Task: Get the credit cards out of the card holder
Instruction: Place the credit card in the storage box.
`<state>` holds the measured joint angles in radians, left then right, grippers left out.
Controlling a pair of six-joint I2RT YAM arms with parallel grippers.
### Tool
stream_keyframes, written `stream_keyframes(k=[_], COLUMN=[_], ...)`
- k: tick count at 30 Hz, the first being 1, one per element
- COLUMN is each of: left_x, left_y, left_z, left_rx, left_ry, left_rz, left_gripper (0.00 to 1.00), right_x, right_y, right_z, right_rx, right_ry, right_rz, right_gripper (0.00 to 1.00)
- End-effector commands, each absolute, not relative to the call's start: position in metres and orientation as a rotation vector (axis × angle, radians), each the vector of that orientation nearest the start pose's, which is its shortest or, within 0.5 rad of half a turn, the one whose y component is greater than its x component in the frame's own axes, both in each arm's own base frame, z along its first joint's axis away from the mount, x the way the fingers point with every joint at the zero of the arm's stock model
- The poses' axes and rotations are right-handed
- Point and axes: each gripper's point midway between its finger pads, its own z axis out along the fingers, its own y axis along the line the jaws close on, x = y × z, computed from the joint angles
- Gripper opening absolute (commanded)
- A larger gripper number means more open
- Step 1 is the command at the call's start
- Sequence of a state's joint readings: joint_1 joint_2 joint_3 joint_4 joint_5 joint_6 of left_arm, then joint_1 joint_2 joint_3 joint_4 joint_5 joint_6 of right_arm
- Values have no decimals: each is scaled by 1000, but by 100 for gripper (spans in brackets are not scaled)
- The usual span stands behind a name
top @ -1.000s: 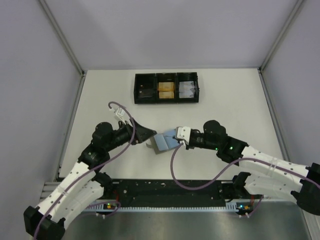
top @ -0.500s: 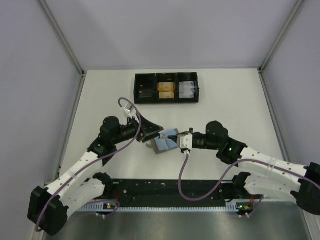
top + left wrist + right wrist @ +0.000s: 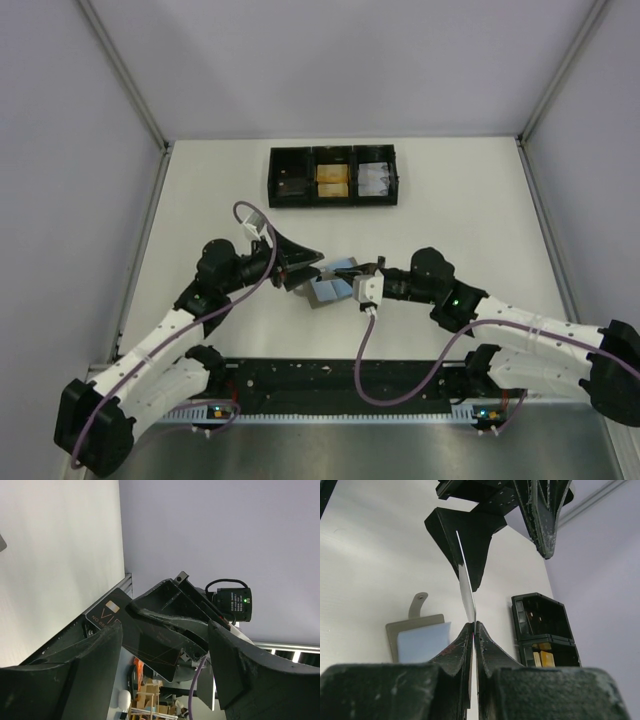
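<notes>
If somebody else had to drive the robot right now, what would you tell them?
Right gripper: shut on one credit card, holding it on edge above the table.
Left gripper: open, with the far end of the card in front of its fingertips, not closed on it.
Card holder: lies open on the table under the card, blue inside facing up.
Done: one card is out of the holder.
Left: hand this card over or put it down. Then check the holder, because I cannot tell whether more cards are inside.
</notes>
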<state>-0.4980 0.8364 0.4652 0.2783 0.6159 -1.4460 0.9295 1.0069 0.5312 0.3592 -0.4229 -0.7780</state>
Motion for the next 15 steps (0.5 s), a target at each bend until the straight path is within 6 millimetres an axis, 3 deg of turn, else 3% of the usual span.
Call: stream_keyframes(k=[1, 5, 11, 15], left_x=[184, 187, 196, 197], left_y=[-251, -247, -239, -240], left_z=[236, 224, 229, 244], left_rx=[-452, -526, -586, -595], left_ry=[2126, 2172, 2180, 2136], left_rz=[-1786, -1731, -1646, -1703], left_gripper=[73, 74, 75, 75], right_x=[188, 186, 184, 183], right_y=[323, 323, 323, 325], right_z=[256, 256, 258, 260], right_rx=[-1389, -1401, -1408, -1419], right_ry=[755, 751, 738, 724], right_rz=[406, 407, 412, 414], right_gripper=[0, 0, 0, 0])
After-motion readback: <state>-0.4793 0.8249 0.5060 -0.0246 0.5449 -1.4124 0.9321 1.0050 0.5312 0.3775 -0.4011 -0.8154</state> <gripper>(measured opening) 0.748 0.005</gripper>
